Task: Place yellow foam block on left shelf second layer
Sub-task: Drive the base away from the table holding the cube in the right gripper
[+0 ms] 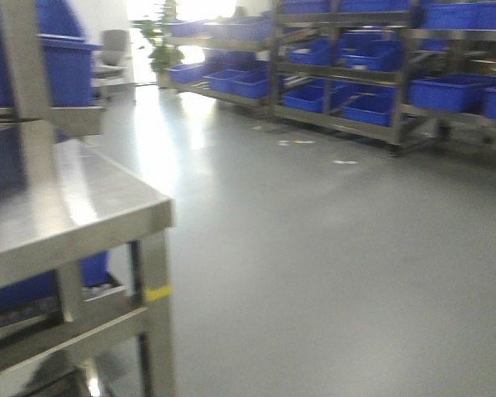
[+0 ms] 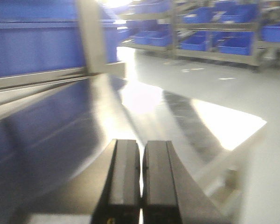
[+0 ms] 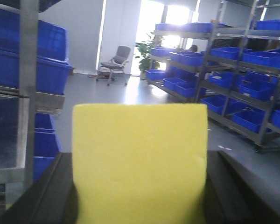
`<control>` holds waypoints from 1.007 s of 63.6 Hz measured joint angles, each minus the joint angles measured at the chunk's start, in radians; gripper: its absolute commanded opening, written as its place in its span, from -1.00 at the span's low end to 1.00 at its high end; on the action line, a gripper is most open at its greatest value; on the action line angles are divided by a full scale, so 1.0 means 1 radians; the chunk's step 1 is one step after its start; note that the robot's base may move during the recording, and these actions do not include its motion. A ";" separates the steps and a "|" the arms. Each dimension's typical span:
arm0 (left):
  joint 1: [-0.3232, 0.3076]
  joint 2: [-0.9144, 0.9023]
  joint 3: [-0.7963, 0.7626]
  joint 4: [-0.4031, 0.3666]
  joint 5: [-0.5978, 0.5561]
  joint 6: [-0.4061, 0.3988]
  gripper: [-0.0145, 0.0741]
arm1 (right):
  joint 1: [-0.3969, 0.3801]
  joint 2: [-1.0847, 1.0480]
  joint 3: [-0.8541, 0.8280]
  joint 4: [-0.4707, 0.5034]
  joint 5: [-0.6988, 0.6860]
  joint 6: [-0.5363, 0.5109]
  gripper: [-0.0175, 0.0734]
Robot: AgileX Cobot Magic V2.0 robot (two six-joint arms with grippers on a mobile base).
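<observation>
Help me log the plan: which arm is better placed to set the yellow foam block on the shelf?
Right. The right gripper holds the yellow foam block between its fingers, with the steel shelf post near in its view. The left gripper is shut and empty.

A bright yellow foam block (image 3: 140, 163) is shown plain, unpatterned. The rectangular plastic bins (image 1: 450, 91) are coloured deep blue, the glossy floor (image 1: 314, 248) pale grey, the left end effector (image 2: 141, 149) black, the steel worktop (image 1: 83, 207) silver.
</observation>
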 measured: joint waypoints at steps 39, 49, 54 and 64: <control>0.000 0.000 0.000 0.000 0.000 0.000 -0.36 | 0.000 0.000 0.000 0.000 0.000 0.000 0.09; 0.000 0.000 0.000 0.000 0.000 0.000 -0.36 | 0.000 0.000 0.000 0.000 0.000 0.000 0.09; 0.000 0.000 0.000 0.000 0.000 0.000 -0.36 | 0.000 0.000 0.000 0.000 0.000 0.000 0.09; 0.000 0.000 0.000 0.000 0.000 0.000 -0.36 | 0.000 0.000 0.000 0.000 0.000 0.000 0.09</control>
